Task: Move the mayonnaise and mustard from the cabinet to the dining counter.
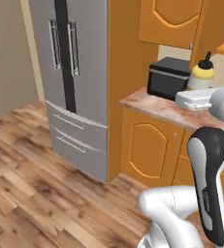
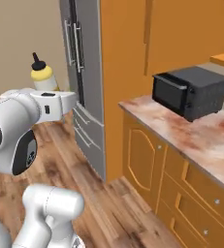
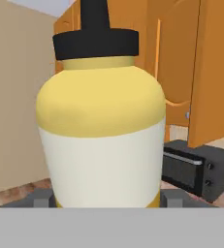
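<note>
Open floor [image 1: 45,184] left of counter edge [image 1: 157,110]; fingers [image 3: 174,197] grip mustard [image 3: 101,126].

The mustard [image 3: 101,126] stands upright between the gripper [image 3: 104,198] fingers, blocking most of the way straight ahead of the hand. Behind it on the marbled wall counter [image 2: 181,128] sits a black toaster oven, with bare stone in front of it and to its right; an open cabinet door [image 3: 213,72] hangs above. Left of the counter the steel refrigerator [image 1: 77,77] walls off that side, while the wooden floor [image 1: 31,179] before it lies open.
</note>
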You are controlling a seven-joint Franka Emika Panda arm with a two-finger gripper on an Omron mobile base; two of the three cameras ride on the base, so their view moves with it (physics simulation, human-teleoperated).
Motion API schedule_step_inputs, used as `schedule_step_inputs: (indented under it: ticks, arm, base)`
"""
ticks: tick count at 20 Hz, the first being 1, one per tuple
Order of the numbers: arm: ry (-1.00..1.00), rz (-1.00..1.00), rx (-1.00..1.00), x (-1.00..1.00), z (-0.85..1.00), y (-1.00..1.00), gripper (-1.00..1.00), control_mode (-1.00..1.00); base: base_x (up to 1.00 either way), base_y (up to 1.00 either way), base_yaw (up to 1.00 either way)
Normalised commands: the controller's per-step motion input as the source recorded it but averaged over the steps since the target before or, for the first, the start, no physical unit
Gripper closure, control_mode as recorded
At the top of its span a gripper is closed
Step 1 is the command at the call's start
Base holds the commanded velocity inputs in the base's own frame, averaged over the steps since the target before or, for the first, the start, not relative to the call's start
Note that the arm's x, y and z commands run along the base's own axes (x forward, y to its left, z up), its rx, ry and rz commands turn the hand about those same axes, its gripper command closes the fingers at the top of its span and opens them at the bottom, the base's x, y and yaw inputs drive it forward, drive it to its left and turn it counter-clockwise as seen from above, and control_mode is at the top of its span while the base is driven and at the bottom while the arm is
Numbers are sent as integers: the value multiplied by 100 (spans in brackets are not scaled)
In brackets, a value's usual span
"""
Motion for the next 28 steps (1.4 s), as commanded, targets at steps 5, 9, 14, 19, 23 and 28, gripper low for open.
schedule_step_inputs:
  ticks: [5, 9, 14, 19, 23, 28]
  arm:
    - [0, 0, 0, 0, 0, 0, 100, 100]
    - [0, 0, 0, 0, 0, 0, 100, 100]
    - [0, 0, 0, 0, 0, 0, 100, 100]
    - [0, 0, 0, 0, 0, 0, 100, 100]
    - [0, 0, 0, 0, 0, 0, 100, 100]
    - [0, 0, 0, 0, 0, 0, 100, 100]
  base:
    - [0, 0, 100]
    - [-2, 0, 100]
    - [-4, 0, 100]
    - [11, 0, 88]
    - [40, 0, 58]
    - [32, 0, 30]
